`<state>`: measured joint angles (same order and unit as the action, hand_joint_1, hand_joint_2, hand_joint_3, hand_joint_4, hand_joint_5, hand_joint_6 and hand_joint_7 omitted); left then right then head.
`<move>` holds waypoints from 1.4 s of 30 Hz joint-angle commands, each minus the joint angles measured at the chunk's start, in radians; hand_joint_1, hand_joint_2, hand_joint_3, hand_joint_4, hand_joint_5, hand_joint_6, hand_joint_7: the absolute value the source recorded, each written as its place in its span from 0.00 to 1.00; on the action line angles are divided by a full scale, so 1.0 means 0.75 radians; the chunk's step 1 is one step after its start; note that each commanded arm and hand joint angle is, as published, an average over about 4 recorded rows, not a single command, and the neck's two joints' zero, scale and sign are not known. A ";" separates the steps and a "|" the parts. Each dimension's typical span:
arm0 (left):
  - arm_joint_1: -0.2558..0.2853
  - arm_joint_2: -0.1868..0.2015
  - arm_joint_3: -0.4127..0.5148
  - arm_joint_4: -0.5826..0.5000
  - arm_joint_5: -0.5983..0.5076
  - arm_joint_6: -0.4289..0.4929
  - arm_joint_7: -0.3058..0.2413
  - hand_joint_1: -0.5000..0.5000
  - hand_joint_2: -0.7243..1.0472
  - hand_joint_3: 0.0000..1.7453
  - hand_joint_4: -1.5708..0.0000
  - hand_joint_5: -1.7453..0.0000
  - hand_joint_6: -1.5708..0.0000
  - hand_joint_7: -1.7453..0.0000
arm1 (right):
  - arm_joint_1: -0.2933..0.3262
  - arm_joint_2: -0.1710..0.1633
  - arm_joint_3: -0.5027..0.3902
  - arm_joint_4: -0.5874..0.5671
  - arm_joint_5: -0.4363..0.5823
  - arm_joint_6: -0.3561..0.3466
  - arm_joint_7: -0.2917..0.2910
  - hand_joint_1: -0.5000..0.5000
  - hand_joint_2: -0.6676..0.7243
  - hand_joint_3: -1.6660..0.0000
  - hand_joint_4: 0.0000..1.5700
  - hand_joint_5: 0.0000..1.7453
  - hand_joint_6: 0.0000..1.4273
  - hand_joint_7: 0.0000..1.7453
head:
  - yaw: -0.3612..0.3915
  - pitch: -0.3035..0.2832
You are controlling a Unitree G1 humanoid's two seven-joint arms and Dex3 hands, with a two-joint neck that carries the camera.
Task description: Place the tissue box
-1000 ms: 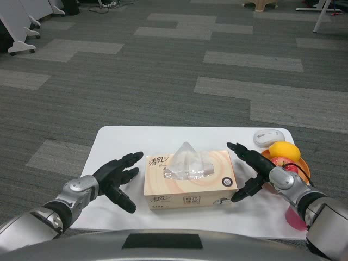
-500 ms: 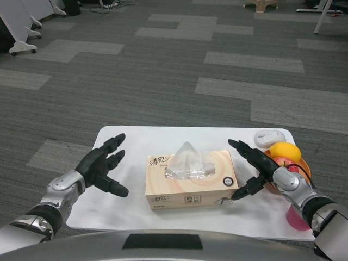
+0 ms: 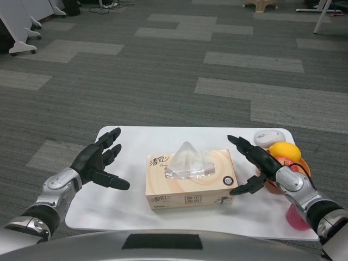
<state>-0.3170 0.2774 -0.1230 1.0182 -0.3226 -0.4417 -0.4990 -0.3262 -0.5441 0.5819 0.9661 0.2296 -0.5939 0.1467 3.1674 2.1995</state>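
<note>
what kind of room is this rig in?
Probably an office or lab: grey patterned carpet tiles, wheeled furniture bases at the far left, and a computer mouse on the white table beside the tissue box.

Left hand [image 3: 97, 162] at 8 o'clock and right hand [image 3: 254, 165] at 4 o'clock both hover with fingers spread, palms facing inward, holding nothing, silver forearms angled in from the bottom corners.

Both forearms are rounded silver metal shells with darker grey rings near the wrist. Behind the fingers, the left hand [image 3: 97, 161] and right hand [image 3: 254, 163] are matt black throughout, with slim, segmented fingers [image 3: 111, 137] and black palms.
</note>
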 commanded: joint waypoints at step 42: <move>0.019 0.010 -0.044 -0.451 -0.298 -0.090 0.003 1.00 0.55 0.05 1.00 1.00 1.00 1.00 | 0.050 -0.030 -0.229 -0.528 0.061 -0.027 -0.042 0.04 1.00 1.00 0.00 0.06 0.00 0.04 | 0.003 0.047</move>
<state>-0.3012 0.2779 -0.1572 0.7028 -0.5303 -0.5045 -0.5004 -0.2848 -0.5744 0.4305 0.5865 0.2654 -0.6101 0.1272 3.1692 2.2326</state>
